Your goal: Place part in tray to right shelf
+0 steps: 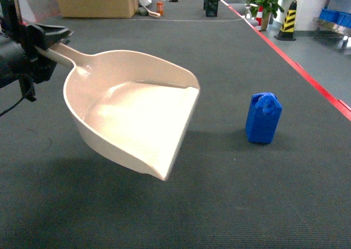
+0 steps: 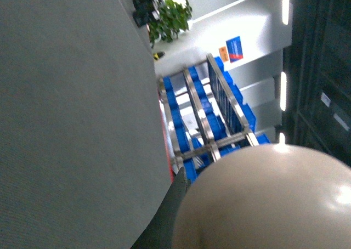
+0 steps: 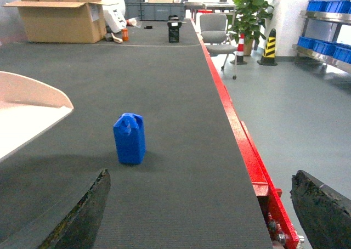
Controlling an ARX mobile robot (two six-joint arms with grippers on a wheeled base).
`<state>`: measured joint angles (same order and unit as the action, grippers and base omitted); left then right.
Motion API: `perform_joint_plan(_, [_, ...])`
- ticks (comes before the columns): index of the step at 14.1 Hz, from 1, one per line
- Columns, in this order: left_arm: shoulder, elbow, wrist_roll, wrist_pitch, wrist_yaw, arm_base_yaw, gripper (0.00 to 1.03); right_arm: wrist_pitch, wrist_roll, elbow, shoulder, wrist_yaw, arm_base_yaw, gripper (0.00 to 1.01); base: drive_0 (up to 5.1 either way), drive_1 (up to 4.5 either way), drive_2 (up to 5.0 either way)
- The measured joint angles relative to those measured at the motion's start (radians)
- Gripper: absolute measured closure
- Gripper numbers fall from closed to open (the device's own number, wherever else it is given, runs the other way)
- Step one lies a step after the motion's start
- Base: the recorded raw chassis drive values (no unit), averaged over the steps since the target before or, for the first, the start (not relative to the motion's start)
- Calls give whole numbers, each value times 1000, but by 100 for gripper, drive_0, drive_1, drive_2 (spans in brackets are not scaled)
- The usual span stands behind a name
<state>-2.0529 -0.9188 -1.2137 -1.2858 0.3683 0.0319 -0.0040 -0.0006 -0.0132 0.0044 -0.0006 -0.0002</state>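
Tray (image 1: 131,114): beige scoop, held by handle in left pincer (image 1: 41,46), lifted off dark counter (image 1: 230,205), tilted, lip toward part.
Part (image 1: 264,118): blue block, upright on counter, right of tray, apart, untouched.
Right pincer (image 3: 200,205): spread wide, empty, short of part.
Shelf (image 2: 211,123): steel rack w/ blue crates (image 2: 178,120), background.

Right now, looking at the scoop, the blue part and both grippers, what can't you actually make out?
- Left gripper: head view shows it around the tray handle, but its black body hides the fingertips. The left wrist view shows the tray's underside.
- Right gripper: absent from the head view; the right wrist view's bottom edge crops its fingers, which stand wide apart.
- Part: its far side is hidden from view.
- Right shelf: cut off by the edge.
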Motion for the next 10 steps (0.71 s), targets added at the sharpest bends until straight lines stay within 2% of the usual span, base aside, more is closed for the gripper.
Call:
perform_joint_plan(1, [14, 12, -40, 0, 0, -35, 91, 0, 0, 0, 0, 0, 0, 3, 0, 0, 0])
perform_joint_plan(3, [28, 29, -93, 7, -8, -82, 91, 0, 0, 0, 0, 0, 0, 3, 0, 0, 0])
perform_joint_plan(6, [88, 15, -163, 5, -36, -121, 91, 0, 0, 0, 0, 0, 0, 3, 0, 0, 0])
perform_joint_plan(8, [115, 3, -194, 1, -38, -135, 91, 0, 0, 0, 0, 0, 0, 3, 0, 0, 0])
perform_joint_plan(10, [115, 5, -201, 6, -39, -135, 91, 0, 0, 0, 0, 0, 0, 3, 0, 0, 0])
